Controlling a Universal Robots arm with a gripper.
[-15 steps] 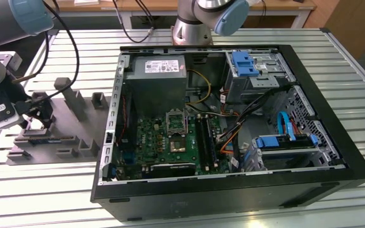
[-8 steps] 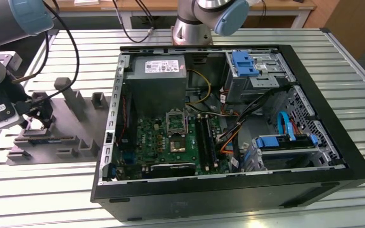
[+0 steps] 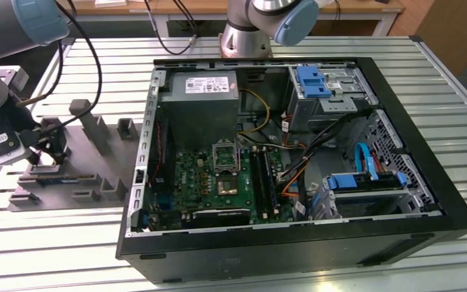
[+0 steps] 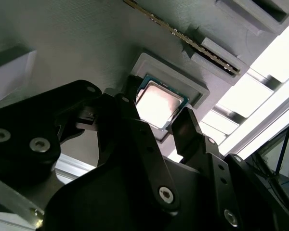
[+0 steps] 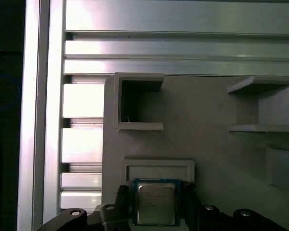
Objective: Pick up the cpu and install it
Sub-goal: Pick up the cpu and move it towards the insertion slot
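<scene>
The gripper [image 4: 156, 107] has two black fingers [image 4: 183, 126]. They stand apart, one on each side of the single cpu [image 4: 159, 103], and a thin gap shows at both of its edges in the first wrist view. I cannot tell if a pad touches it. The cpu [image 5: 155, 202] lies flat, silver top up, in its own recess of the grey tray [image 5: 207, 144]. One empty square pocket [image 5: 135, 103] is nearby on the tray. One memory stick [image 4: 183, 38] lies in a slot near the cpu. In the exterior view the gripper [image 3: 47, 155] is over the tray [image 3: 63, 190] at that view's left. Beside the tray lies one open computer case [image 3: 438, 164] with one green motherboard [image 3: 209, 176], on the slatted metal table [image 3: 461, 91].
</scene>
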